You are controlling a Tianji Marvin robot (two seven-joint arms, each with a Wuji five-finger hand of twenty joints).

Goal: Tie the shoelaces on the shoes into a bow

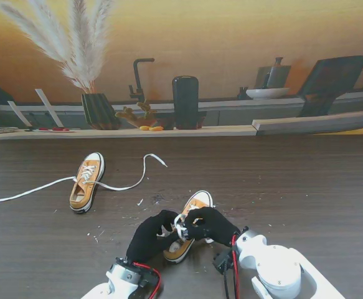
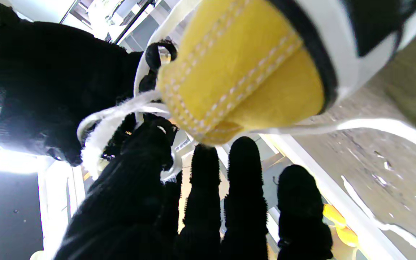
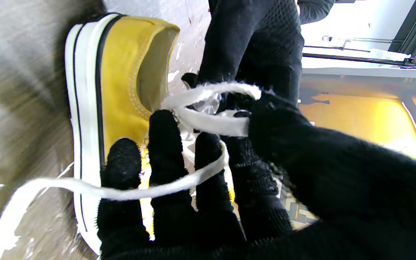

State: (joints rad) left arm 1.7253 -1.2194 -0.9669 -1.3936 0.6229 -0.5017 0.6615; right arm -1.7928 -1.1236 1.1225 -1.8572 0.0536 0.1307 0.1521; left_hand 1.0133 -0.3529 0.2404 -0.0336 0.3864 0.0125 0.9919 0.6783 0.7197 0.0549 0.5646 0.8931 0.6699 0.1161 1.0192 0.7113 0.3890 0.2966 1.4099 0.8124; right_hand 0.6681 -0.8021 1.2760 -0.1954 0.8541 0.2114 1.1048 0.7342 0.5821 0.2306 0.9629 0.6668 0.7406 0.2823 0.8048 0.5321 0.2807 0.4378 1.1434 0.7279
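A yellow-orange sneaker with a white sole lies near me at the table's middle, its toe pointing away. Both black-gloved hands meet over its lacing. My left hand and my right hand each pinch a strand of its white shoelace. In the right wrist view the right hand grips a lace loop between thumb and forefinger beside the sneaker. In the left wrist view the lace runs by the left hand's thumb at the sneaker's lacing. A second sneaker lies farther left, untied.
The second sneaker's long white laces trail across the table to both sides. Small white scraps dot the dark wooden table. A shelf with a vase, a tap and other items runs along the far edge.
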